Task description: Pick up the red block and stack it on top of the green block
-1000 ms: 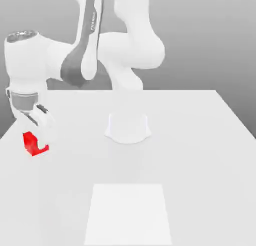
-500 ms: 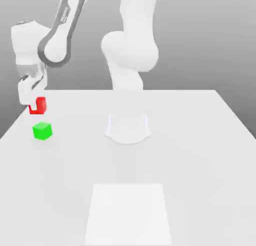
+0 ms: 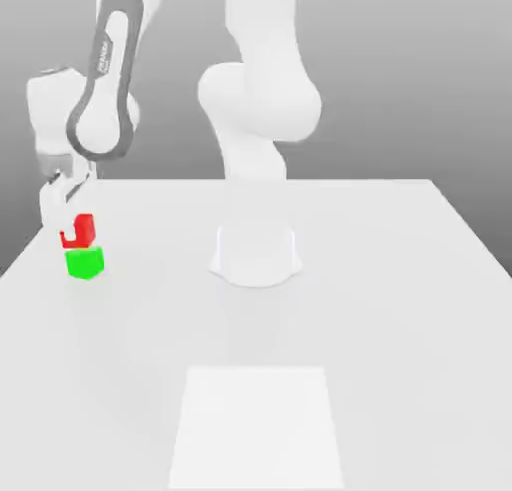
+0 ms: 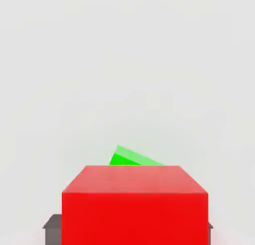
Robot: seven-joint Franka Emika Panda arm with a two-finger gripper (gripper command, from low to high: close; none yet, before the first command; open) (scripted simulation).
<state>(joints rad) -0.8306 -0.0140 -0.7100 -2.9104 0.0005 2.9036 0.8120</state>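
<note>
Where green block (image 3: 85,263) sits, red block (image 3: 80,229) above.

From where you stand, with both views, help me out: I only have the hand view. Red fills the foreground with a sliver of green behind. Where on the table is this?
Observer: Near the exterior view's left edge of the table, with the arm's base towards the centre.
Operator: Is red already down on green?
Observer: The red block sits just over the green block; whether they touch I cannot tell.
Operator: Released?
Observer: No, the gripper is shut on the red block.
</note>
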